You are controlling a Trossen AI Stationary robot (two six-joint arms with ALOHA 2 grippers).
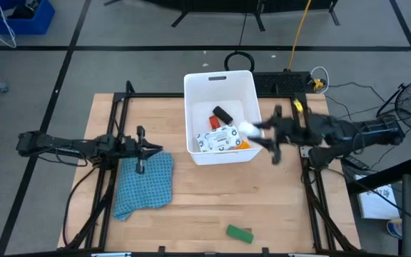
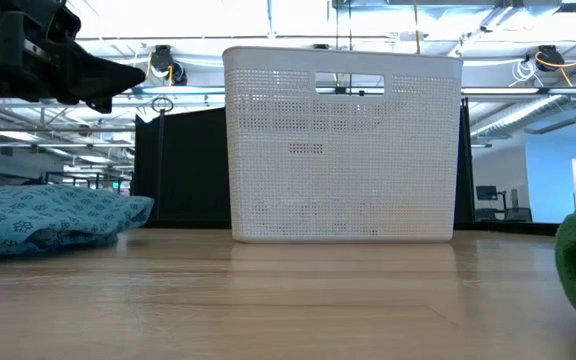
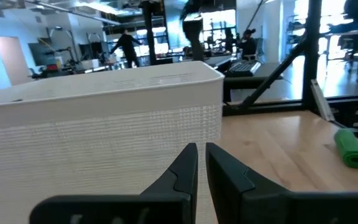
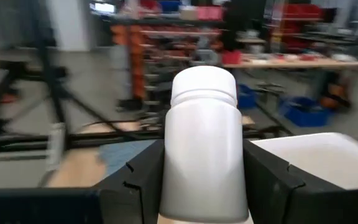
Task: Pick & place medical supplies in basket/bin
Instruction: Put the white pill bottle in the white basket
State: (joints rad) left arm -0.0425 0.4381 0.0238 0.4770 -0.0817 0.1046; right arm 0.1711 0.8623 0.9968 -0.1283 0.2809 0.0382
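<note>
Our right gripper (image 4: 204, 180) squeezed a white bottle (image 4: 202, 143) over the white bin (image 1: 220, 118). Our left gripper (image 1: 155, 150) waited, nearly closed and empty, above the blue cloth (image 1: 147, 184).

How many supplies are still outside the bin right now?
2. A green block lies on the table's near edge, and the right gripper holds a white bottle over the bin. The blue cloth may hide others.

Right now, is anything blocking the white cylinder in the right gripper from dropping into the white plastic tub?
Nothing visible does. The right gripper holds the small white cylinder over the right edge of the white rectangular plastic tub, with only items already inside below it.
</note>
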